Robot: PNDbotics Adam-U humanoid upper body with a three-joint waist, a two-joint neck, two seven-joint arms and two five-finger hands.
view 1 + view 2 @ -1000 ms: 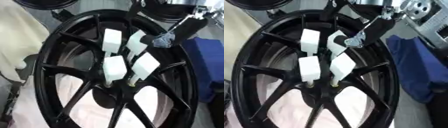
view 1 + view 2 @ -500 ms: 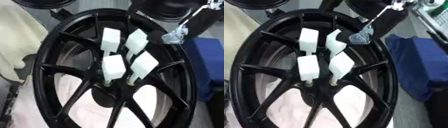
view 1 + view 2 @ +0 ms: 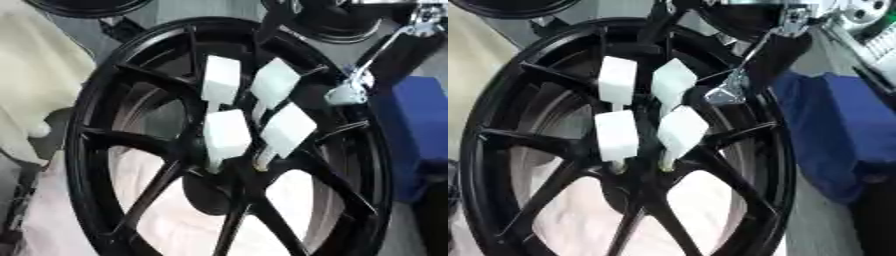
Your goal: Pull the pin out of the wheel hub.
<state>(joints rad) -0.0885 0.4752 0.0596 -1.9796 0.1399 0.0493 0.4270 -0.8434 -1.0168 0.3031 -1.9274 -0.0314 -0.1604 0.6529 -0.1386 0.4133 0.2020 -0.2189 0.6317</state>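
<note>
A large black spoked wheel point(image 3: 105, 100) lies on a pale cloth and fills both views. Several white block-headed pins stand in its hub point(image 3: 229, 176), around the centre: an upper left pin point(image 3: 220, 80), an upper right pin point(image 3: 275, 83), a lower left pin point(image 3: 226, 135) and a lower right pin point(image 3: 286, 130). My right hand point(image 3: 350, 93) comes in from the upper right, black with a silver tip. It hovers over the rim to the right of the upper right pin, apart from it, with no pin in it. My left hand does not show.
A blue cloth point(image 3: 833, 125) lies to the right of the wheel. A cream cloth point(image 3: 35, 85) lies to the left. A second black wheel point(image 3: 83, 6) shows at the top left, and a dark round part point(image 3: 337, 22) at the top.
My right hand has drifted to the right, away from the upper right pin. All the pins stand in the hub as before.
</note>
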